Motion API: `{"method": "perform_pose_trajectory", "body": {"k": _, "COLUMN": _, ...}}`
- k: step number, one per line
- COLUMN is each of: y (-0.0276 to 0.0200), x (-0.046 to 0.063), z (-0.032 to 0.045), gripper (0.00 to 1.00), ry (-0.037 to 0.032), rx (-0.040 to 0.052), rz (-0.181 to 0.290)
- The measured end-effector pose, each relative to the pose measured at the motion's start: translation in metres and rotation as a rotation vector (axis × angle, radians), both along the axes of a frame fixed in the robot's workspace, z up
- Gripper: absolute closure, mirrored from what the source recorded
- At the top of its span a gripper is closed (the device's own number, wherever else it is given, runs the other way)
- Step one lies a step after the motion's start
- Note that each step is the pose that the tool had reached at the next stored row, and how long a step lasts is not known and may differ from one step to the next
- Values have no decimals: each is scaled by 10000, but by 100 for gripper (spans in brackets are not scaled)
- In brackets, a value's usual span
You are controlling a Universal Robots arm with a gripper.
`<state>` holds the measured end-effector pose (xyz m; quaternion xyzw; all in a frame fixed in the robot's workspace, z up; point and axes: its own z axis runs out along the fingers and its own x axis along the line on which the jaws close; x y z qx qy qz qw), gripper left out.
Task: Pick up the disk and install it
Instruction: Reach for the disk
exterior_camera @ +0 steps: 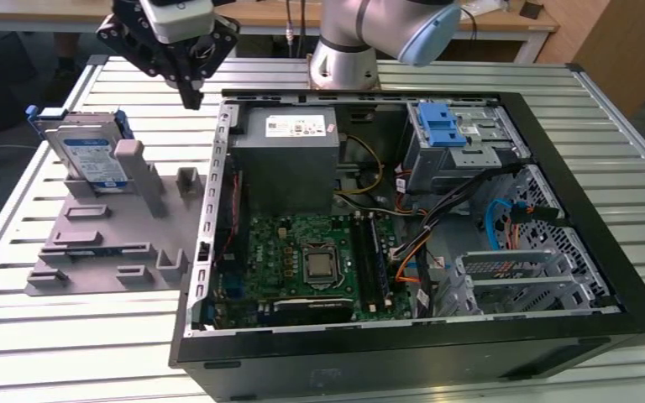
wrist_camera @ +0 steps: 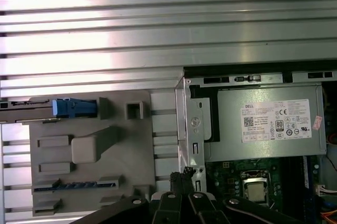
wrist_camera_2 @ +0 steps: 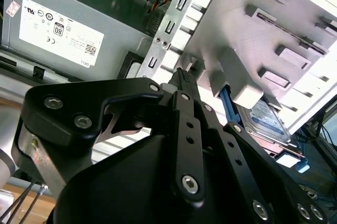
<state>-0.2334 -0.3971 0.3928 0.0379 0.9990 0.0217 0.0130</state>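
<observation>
The disk (exterior_camera: 85,156), silver with a blue-and-white label and blue carrier frame, stands on edge in the grey holder plate (exterior_camera: 98,252) at the exterior view's left. In the second wrist view the disk (wrist_camera_2: 269,119) leans behind a grey post. The first wrist view shows the disk (wrist_camera: 73,108) edge-on, its blue frame at the plate's corner. My gripper (exterior_camera: 191,94) hangs above the table between the plate and the computer case, to the right of the disk and higher. Its fingers (wrist_camera_2: 183,76) are shut together on nothing, as is also seen at the gripper (wrist_camera: 184,174) in the first wrist view.
An open black computer case (exterior_camera: 591,327) fills the exterior view's right half, with a grey power supply (exterior_camera: 289,155), green motherboard (exterior_camera: 312,260) and a drive bay with a blue latch (exterior_camera: 443,130). The slatted metal table (exterior_camera: 76,336) lies under everything. The arm's base (exterior_camera: 343,63) stands behind the case.
</observation>
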Motion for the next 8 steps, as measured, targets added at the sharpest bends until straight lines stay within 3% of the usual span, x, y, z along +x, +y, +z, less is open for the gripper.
{"method": "perform_pose_trajectory", "body": {"k": 8, "y": 2, "x": -51, "z": 0, "gripper": 89, "ry": 0, "rx": 0, "rz": 0}}
